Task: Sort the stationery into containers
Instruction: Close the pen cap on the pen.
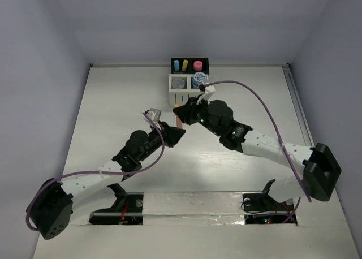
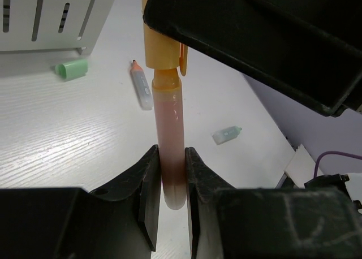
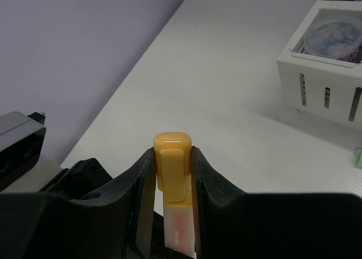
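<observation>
Left wrist view: the orange marker (image 2: 169, 157) spans the gap between both grippers. Its pale barrel is clamped near the butt end by my left gripper (image 2: 171, 163). In the right wrist view its yellow-orange cap (image 3: 172, 165) is pinched tight in the right gripper (image 3: 172, 156). From above, the left arm (image 1: 107, 168) and right arm (image 1: 266, 146) angle forward and inward. Their wrists meet nose to nose over the table (image 1: 113, 112), near the organiser (image 1: 186, 91). A green stub (image 2: 72, 68) lies by its white bin.
</observation>
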`<state>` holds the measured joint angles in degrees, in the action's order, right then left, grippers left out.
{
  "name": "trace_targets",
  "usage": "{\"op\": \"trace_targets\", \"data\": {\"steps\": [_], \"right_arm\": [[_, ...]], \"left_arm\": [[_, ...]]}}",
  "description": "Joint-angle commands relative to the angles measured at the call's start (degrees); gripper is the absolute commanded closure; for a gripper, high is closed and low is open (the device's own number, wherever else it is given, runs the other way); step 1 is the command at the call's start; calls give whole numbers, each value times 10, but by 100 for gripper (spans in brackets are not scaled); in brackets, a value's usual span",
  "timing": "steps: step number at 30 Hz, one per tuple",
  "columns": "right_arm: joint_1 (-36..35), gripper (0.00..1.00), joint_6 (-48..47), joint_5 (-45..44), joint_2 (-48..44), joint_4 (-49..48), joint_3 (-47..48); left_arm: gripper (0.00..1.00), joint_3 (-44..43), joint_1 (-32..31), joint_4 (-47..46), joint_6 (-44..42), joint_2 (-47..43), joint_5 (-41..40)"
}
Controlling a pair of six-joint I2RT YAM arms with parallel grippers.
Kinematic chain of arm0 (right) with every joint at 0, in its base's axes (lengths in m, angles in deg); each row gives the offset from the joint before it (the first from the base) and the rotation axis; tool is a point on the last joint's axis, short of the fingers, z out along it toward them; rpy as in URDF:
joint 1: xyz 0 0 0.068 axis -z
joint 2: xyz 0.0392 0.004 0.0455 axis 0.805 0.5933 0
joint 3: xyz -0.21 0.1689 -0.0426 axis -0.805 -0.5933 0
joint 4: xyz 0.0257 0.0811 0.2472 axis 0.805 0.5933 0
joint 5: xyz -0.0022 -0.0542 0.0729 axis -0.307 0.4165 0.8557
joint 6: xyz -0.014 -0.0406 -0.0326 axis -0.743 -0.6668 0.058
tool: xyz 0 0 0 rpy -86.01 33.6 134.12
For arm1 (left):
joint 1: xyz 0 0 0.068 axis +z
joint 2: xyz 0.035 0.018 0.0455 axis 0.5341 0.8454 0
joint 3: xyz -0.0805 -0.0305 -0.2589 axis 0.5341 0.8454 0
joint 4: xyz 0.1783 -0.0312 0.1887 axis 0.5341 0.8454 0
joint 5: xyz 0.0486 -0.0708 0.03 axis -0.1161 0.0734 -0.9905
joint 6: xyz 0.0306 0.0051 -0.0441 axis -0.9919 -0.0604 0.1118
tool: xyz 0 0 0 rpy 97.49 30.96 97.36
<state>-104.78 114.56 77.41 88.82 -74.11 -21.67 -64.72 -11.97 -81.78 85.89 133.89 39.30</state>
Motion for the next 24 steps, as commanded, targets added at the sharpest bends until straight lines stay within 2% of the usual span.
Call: {"op": "trace_targets", "data": {"steps": [1, 11, 18, 24], "right_arm": [[-20, 100, -9, -18, -22, -20, -12], [-25, 100, -20, -40, -44, -15, -33], [-25, 100, 9, 42, -50, -50, -74], [-25, 100, 33, 118, -75, -54, -121]], "left_arm": [[100, -38, -2, -22, -14, -25, 0], [100, -53, -2, -12, -18, -28, -5], [100, -65, -2, -11, -25, -46, 2], [100, -104, -2, 29, -37, -90, 4]]}}
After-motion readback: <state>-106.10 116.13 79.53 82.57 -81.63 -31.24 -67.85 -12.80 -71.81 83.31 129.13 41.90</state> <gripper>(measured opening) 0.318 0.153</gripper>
